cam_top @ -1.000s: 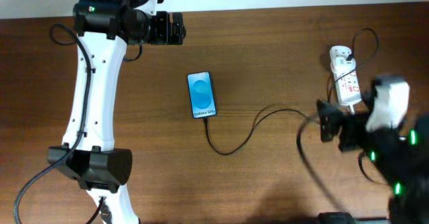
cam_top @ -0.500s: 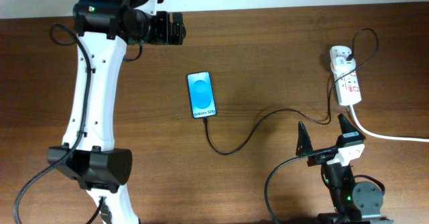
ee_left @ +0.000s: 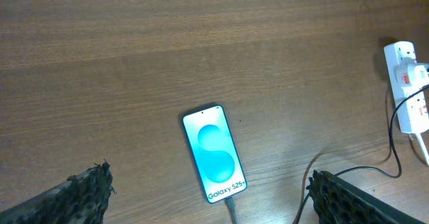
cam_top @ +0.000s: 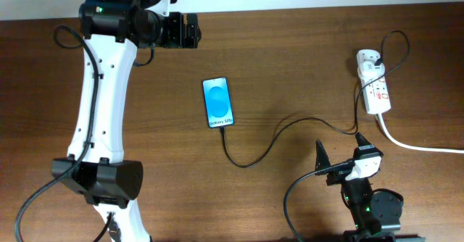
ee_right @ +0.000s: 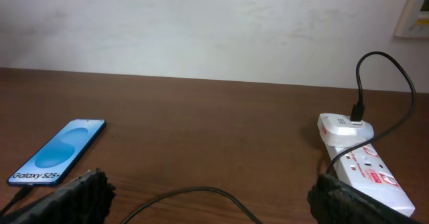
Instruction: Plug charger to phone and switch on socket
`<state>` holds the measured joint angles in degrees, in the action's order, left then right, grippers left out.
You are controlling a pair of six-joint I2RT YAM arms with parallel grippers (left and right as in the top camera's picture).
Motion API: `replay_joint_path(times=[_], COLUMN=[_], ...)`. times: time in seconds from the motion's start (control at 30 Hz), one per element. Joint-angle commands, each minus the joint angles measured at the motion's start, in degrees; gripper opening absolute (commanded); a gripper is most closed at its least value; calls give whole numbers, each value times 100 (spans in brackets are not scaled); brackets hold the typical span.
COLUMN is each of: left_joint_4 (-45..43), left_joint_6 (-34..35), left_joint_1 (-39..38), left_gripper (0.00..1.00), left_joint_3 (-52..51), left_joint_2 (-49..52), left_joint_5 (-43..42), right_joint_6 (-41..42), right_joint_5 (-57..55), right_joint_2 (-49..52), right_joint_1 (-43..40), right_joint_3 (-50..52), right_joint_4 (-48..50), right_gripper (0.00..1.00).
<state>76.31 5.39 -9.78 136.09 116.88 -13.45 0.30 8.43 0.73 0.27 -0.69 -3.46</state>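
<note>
The phone (cam_top: 218, 102) lies flat mid-table with its blue screen lit; it also shows in the left wrist view (ee_left: 214, 153) and the right wrist view (ee_right: 57, 153). The charger cable (cam_top: 250, 162) runs from the phone's bottom edge, where its tip (ee_left: 230, 204) sits in the port, across to the socket (cam_top: 374, 84). The socket also shows in both wrist views (ee_left: 404, 90) (ee_right: 362, 163). My left gripper (cam_top: 192, 30) is open and empty, high at the back left. My right gripper (cam_top: 341, 148) is open and empty at the front right, over the cable.
A white adapter (cam_top: 368, 57) sits in the socket's far end. The thick white cord (cam_top: 417, 145) leaves to the right edge. My left arm's white link (cam_top: 98, 97) spans the table's left side. A pale wall (ee_right: 201, 23) stands behind the table.
My right gripper has pulled back from beside the socket to the front right of the table. The left arm, phone and cable have not moved.
</note>
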Motion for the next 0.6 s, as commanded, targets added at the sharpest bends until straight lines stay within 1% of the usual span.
replay_joint_path(times=[0.0,0.33,0.4,0.47,0.5,0.53,0.57], left_joint_4=[-11,-11,90,-238,-1113,-1696,-2437], left_joint_6=[-35,-35,-35,-37,-181,-251,-269], left_joint_1=[-7,-7,-17,-17,-17,-17,-15], left_gripper=[99,99,99,99,99,99,99], left_joint_3=[46,31,-304,-1180,-2376,-3152,-4229], left_joint_2=[-39,-37,-426,-1029,-1720,-2188,-2822], left_joint_5=[-24,-22,157,352,433,439,450], right_joint_6=[76,79,76,76,76,76,76], right_joint_5=[33,33,33,33,33,33,33], right_joint_2=[-52,-55,-55,-55,-55,-52,-55], right_joint_1=[48,48,48,48,48,48,48], right_joint_3=[37,37,37,37,37,37,37], right_joint_4=[-22,-22,-22,-22,-22,-22,-22], right_gripper=[98,98,98,98,99,98,98])
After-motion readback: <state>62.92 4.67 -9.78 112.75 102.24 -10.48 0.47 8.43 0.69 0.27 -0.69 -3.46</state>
